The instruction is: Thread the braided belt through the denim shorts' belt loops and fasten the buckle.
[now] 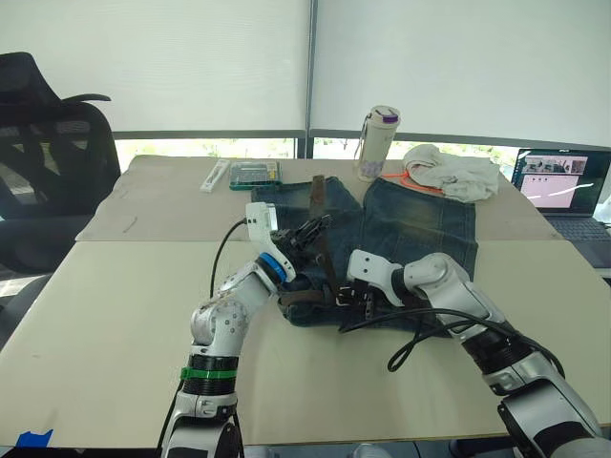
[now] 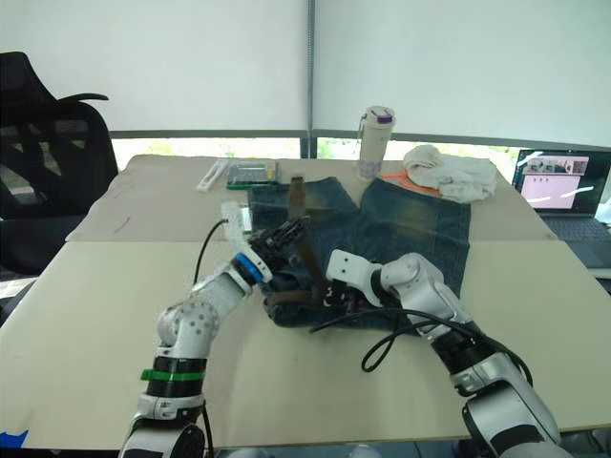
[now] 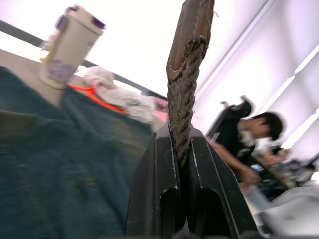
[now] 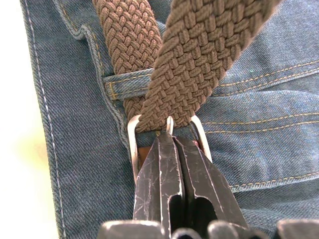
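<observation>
Left end effector is pressed together on the braided belt, pinching it just below the leather-capped tip, which sticks up free past the black fingers. Risk here: the grip sits close to the tip, so a pull at an angle could let the braid slide out, and the strap would drop back onto the denim shorts. The shorts lie flat mid-table, waistband toward the robot, legs toward the window, and the belt runs along that waistband between the two arms. Right end effector is closed at the buckle, fingertips together against the silver frame at the prong, with the strap already fed through the frame and one belt loop just beyond it. Risk on this side: whether the prong has actually gone through the weave is not clear, so tension from the left could drag the strap back out, or bunch the waistband if the denim isn't pinned. Farther right, a water bottle and an off-white cloth bundle sit well apart from the work.
</observation>
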